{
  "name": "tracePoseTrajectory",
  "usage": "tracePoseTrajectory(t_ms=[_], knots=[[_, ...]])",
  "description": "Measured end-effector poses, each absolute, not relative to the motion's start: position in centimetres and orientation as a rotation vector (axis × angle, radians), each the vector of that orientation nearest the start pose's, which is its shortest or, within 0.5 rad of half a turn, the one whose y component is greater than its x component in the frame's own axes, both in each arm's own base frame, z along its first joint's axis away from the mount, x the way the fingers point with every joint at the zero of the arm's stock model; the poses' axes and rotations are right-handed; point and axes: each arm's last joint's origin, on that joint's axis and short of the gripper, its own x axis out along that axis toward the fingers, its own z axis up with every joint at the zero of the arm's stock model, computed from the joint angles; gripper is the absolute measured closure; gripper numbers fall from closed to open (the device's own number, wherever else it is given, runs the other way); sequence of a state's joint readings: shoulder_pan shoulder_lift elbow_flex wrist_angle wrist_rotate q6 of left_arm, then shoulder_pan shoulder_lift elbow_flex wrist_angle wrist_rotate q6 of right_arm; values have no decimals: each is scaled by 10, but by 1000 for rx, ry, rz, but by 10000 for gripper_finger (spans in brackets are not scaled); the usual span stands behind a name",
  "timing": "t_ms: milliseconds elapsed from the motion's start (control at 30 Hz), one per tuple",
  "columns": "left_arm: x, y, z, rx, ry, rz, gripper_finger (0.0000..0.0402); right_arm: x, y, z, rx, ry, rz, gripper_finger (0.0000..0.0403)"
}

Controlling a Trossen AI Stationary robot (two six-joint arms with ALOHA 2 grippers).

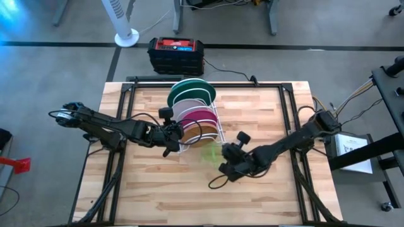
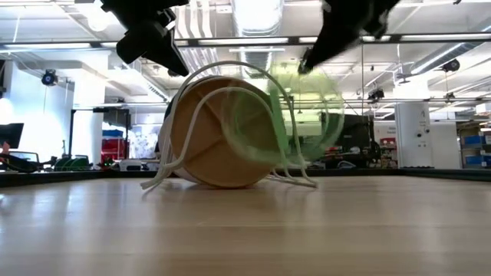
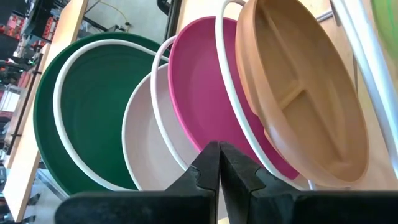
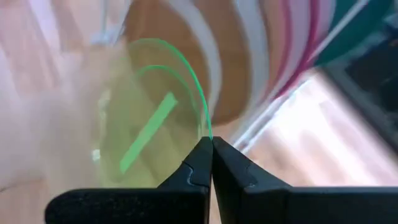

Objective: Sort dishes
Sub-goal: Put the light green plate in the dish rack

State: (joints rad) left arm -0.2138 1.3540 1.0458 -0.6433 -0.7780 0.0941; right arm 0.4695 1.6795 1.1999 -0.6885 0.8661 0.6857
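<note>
four plates stand slotted in the white wire rack: dark green, white, magenta, brown divided. the right gripper, pinched shut on the small translucent lime plate's rim, holds it at the rack's near end, unseated. the left gripper, shut and empty, waits left.

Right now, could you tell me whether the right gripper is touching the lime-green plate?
Touching: in the right wrist view, the right gripper is shut on the lime-green plate's rim.

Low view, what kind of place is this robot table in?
Probably a lab or workshop: ceiling strip lights, a monitor and white equipment cabinets stand behind the wooden table.
</note>
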Motion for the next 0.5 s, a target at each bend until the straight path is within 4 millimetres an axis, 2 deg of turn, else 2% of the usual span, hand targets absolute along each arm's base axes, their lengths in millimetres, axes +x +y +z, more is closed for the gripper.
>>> tracePoseTrajectory(t_ms=[333,500], knots=[[265,-36,272,545,873,484,401,262,126,290,-266,438,-769,403],[265,-36,272,543,870,485,401,260,116,301,-368,360,-892,403]])
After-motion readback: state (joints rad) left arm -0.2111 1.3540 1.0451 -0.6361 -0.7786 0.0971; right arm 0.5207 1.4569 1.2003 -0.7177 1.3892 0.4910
